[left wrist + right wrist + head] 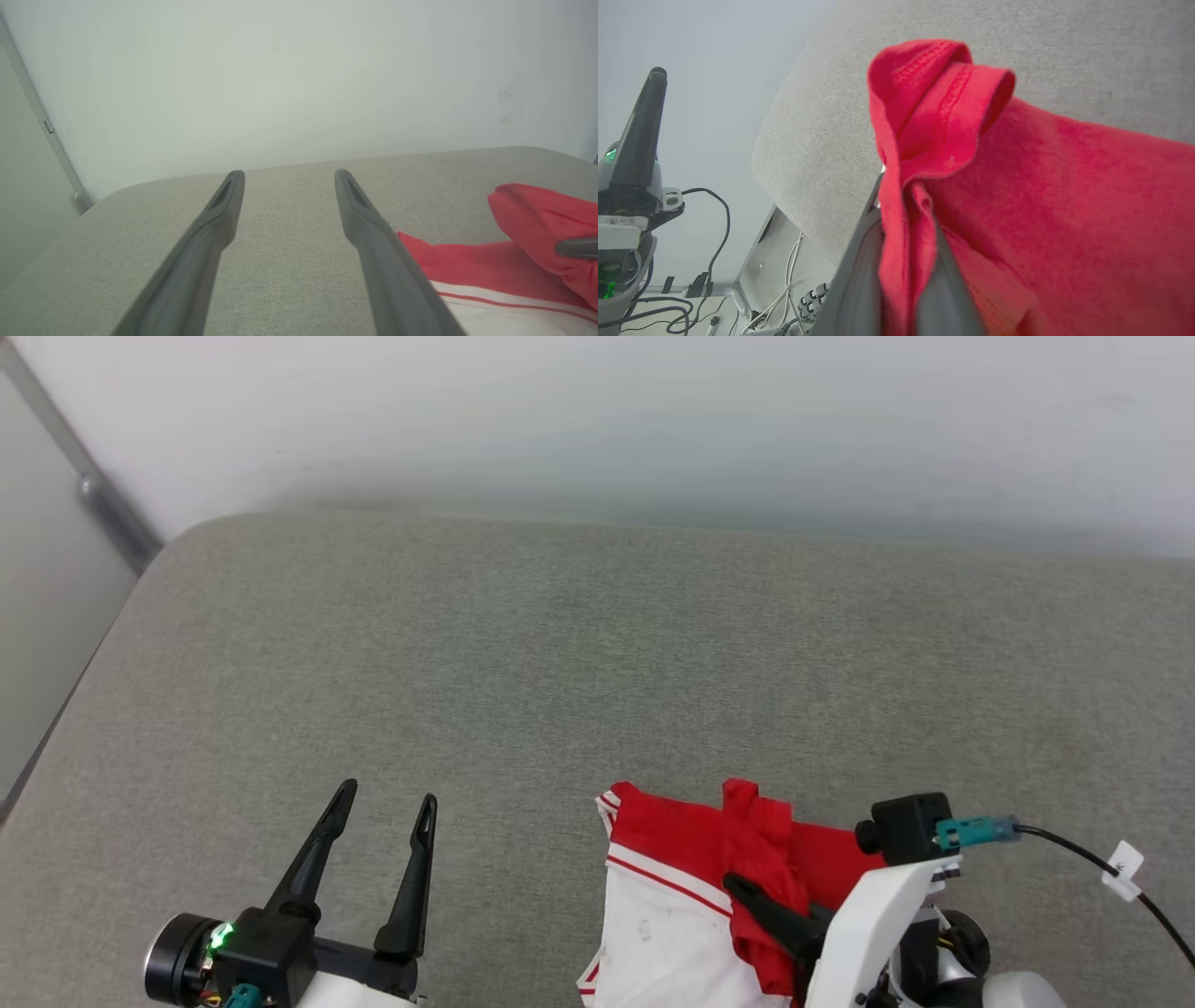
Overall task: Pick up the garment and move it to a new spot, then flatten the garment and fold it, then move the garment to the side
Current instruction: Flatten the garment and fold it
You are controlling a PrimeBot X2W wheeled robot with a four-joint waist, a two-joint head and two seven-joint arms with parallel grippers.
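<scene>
Head cam looks steeply down on the grey fabric surface [560, 644], left wrist cam sits low facing the wall [280, 84], right wrist cam is tight on the garment [1064, 210], which all three share.

text: none legible | cable tag [1123, 870]: too small to read

The garment [667, 915] runs off your head view at 6 o'clock; its red fold hides one tip of the right gripper [901, 224].
</scene>
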